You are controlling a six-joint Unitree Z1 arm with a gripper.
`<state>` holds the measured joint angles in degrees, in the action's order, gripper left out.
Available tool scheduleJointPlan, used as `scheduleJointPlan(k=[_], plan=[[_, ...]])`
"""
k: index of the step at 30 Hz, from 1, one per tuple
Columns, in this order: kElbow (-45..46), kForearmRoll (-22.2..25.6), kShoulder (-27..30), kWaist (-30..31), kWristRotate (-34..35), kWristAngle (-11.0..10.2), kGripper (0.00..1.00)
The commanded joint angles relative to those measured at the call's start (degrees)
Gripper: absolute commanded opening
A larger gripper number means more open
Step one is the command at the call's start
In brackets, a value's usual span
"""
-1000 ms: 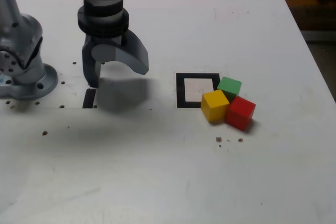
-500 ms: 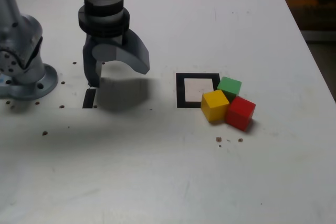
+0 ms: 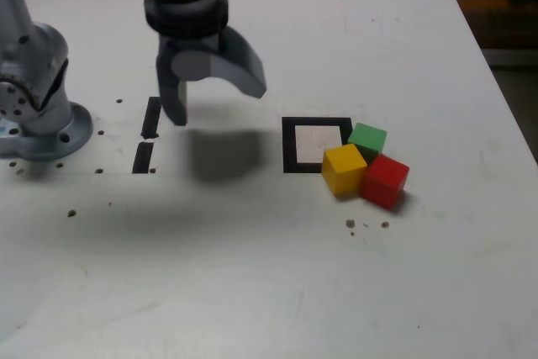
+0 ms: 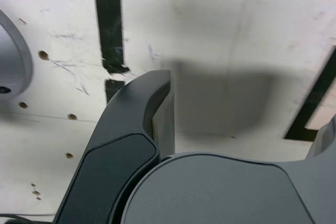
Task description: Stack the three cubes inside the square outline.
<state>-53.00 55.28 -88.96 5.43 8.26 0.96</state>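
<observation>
Claw spread wide, empty; only the exterior view shows the three cubes.

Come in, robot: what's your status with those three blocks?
Pincer open, empty, over bare table. Red, yellow, green bunched, unstacked. Yellow overlaps the square's corner in the exterior view.

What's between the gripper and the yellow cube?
In the exterior view, the square outline lies between the open gripper and the yellow cube, with bare tabletop before it.
</observation>
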Motion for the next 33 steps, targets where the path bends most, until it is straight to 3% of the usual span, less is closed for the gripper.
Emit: scheduleJointPlan(k=[1, 9, 17, 33], plan=[[-1.8, 1.1, -0.3, -0.1, 0.1, 0.1, 0.99], [-8.5, 7.2, -2.2, 0.2, 1.0, 1.0, 0.99], [-19.3, 15.0, -4.2, 3.1, 7.9, 0.3, 0.99], [-35.6, 17.4, -13.6, 10.1, 16.8, 0.3, 0.99]])
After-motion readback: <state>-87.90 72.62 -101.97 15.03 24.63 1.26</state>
